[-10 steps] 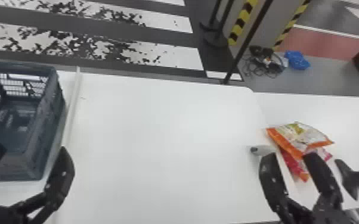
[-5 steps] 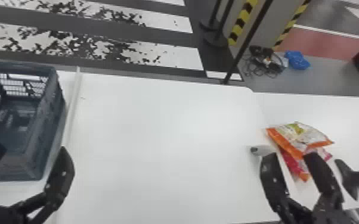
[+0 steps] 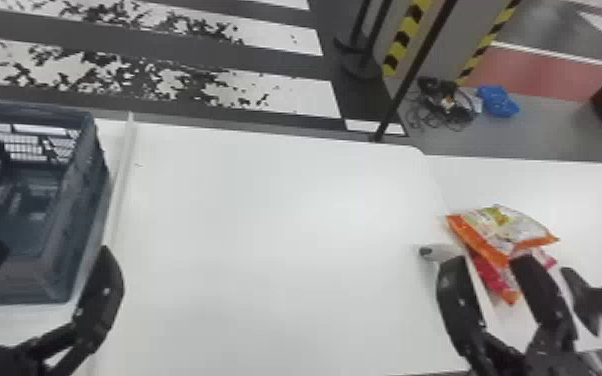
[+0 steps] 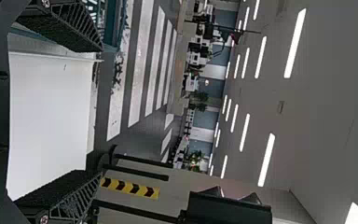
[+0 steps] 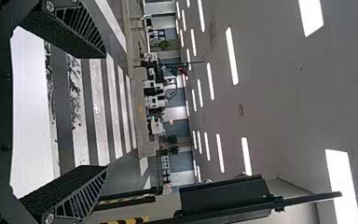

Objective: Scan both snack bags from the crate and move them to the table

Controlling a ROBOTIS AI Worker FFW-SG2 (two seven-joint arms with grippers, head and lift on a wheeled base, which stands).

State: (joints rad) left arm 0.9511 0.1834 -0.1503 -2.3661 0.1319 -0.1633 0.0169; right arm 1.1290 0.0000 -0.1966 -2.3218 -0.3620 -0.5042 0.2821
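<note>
Orange-edged snack bags [image 3: 520, 226] overlap on table [image 3: 592, 200], R side; your L end effector [image 4: 100, 112] & R end effector [image 5: 106, 111] are wide open, empty. Move's prob. done: chk both scans, then keep clear.

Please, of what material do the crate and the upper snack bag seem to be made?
Crate: probably rigid plastic, matte, given its lattice walls. Upper snack bag: likely thin plastic film, perhaps slightly shiny, given its uneven, brightly printed surface.

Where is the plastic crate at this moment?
In the head view, the plastic crate stands at the far left, beside the long pale strip and near the left gripper.
</note>
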